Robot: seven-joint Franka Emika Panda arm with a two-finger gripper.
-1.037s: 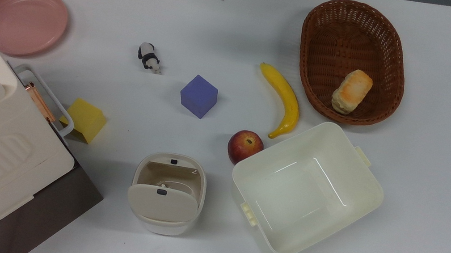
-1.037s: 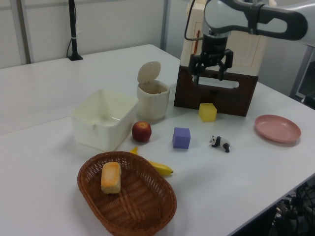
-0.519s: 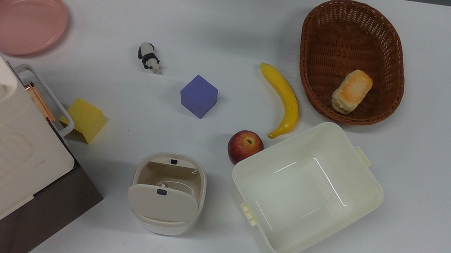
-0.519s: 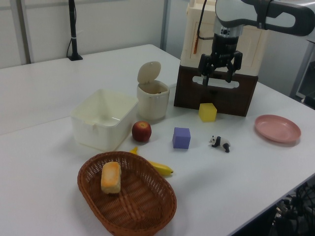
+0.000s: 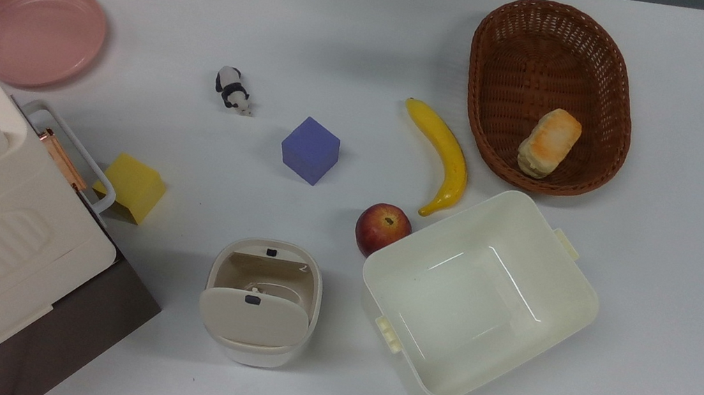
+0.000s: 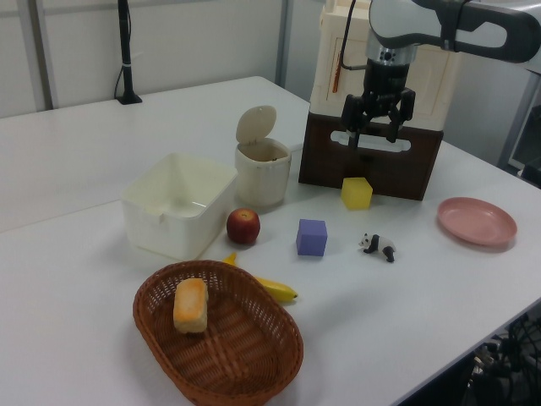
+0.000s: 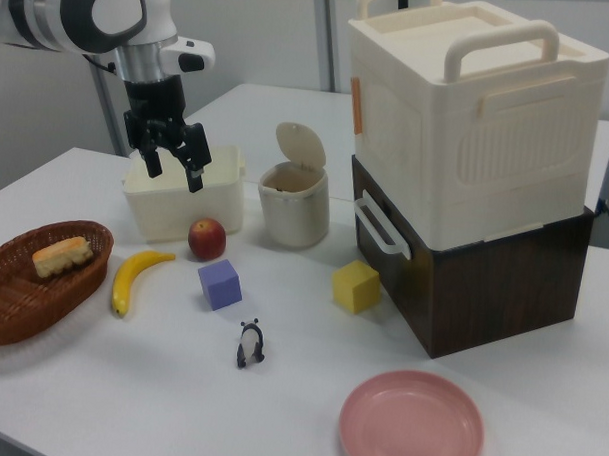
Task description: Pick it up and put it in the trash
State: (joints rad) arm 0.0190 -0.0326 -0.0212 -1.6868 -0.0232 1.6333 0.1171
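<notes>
Front of the table (image 7: 98, 401), right view: a pink plate (image 7: 411, 424) sits closest, and just behind it stands a panda figurine (image 7: 249, 344).
Cubes: next row back, a purple cube (image 7: 219, 284) is towards the right view's left and a yellow cube (image 7: 356, 287) towards the right view's right, well apart.
Fruit: a banana (image 7: 133, 278) lies near the purple cube, with an apple (image 7: 207, 239) behind it, right up against the tub.
Basket (image 7: 11, 323): out at the right view's left, brown wicker, with a bread roll (image 7: 61, 257) lying in it.
Bin (image 7: 295, 216): lid (image 7: 300, 146) flipped up, standing between the tub and the big stacked box (image 7: 473, 124).
Paper ball: in the top view a small pale bump (image 5: 255, 290) peeks over the lid's edge inside the bin; I can't tell whether that's the ball.
Tub (image 7: 185, 209): cream, open, beside the bin.
Gripper (image 7: 175, 161): up in the air at the table's edge as the top view shows it, pointing down, fingers spread wide, nothing between them.
</notes>
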